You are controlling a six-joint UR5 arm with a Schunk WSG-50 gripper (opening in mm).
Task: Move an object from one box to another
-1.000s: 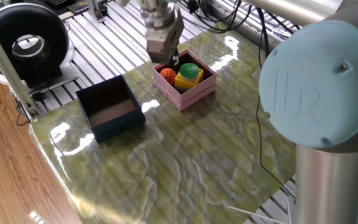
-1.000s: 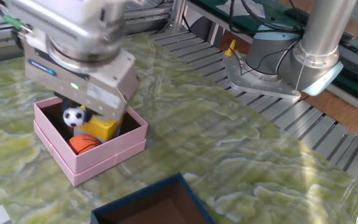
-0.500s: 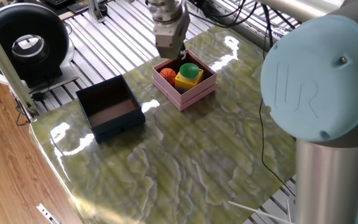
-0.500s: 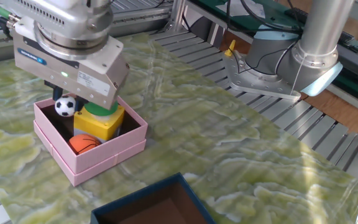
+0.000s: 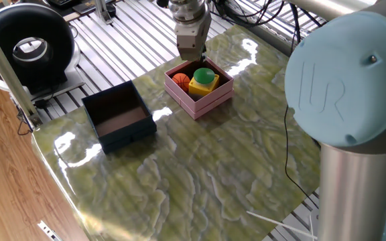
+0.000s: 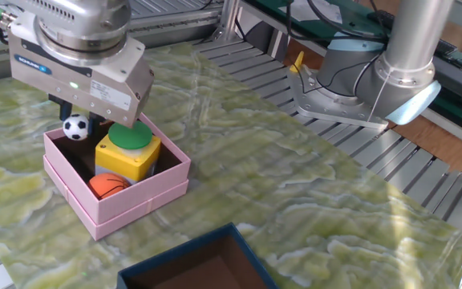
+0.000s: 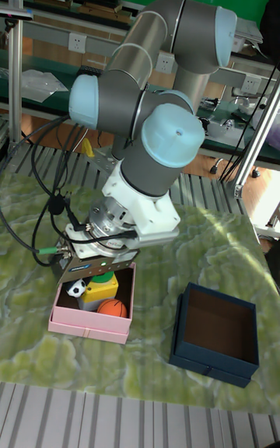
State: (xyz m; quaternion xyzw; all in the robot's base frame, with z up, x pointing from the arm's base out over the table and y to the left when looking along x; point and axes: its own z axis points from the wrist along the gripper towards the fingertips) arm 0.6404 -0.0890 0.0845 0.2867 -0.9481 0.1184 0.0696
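Note:
My gripper [image 6: 74, 120] is shut on a small black-and-white soccer ball [image 6: 76, 127] and holds it just above the far corner of the pale pink box [image 6: 135, 201]. Inside that box lie a yellow block with a round green top [image 6: 127, 155] and a small orange ball [image 6: 108, 185]. The tall view shows the soccer ball [image 7: 75, 288] under the gripper [image 7: 78, 281], over the pink box [image 7: 89, 326]. In the one fixed view the gripper [image 5: 194, 57] hides the ball, above the pink box [image 5: 208, 101]. The navy-blue box [image 5: 107, 100], brown-floored, stands apart, with nothing in it.
The navy box [image 7: 214, 362] sits about half a box-width from the pink one. A black round device [image 5: 27, 43] stands off the table's far left corner. The arm's base [image 6: 351, 88] is bolted to slatted metal beside the green marble tabletop [image 5: 200, 167].
The gripper has moved sideways with the soccer ball, away from the yellow block toward the pink box's far corner. The yellow block's green top now shows fully.

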